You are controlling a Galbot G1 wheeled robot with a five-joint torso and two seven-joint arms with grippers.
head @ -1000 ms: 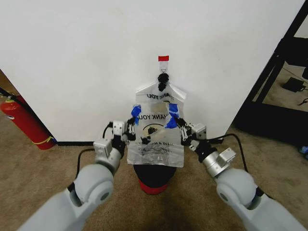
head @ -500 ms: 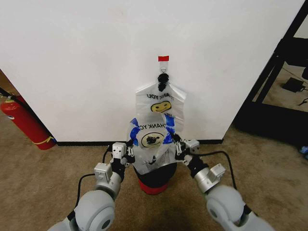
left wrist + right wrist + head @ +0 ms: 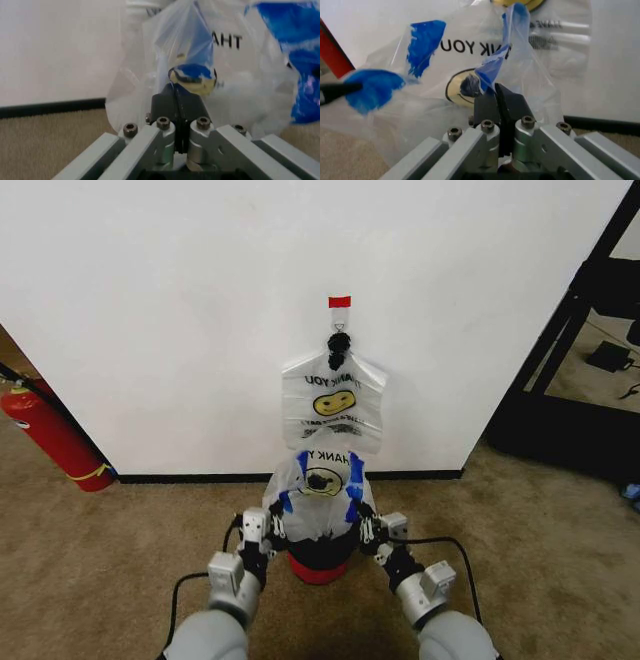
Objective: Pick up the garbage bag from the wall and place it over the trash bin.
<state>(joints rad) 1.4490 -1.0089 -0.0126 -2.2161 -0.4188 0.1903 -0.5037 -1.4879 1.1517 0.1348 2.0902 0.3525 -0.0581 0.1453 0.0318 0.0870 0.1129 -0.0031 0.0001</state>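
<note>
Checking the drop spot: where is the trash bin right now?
In the head view the trash bin stands on the carpet by the wall, between both grippers, directly under the garbage bag they hold.

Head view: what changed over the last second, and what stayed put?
Both grippers, left and right, shut on the garbage bag, came down and drew closer together, bringing it from in front of the hanging bunch of bags to just over the trash bin. Bunch, bin and fire extinguisher stayed put.
</note>
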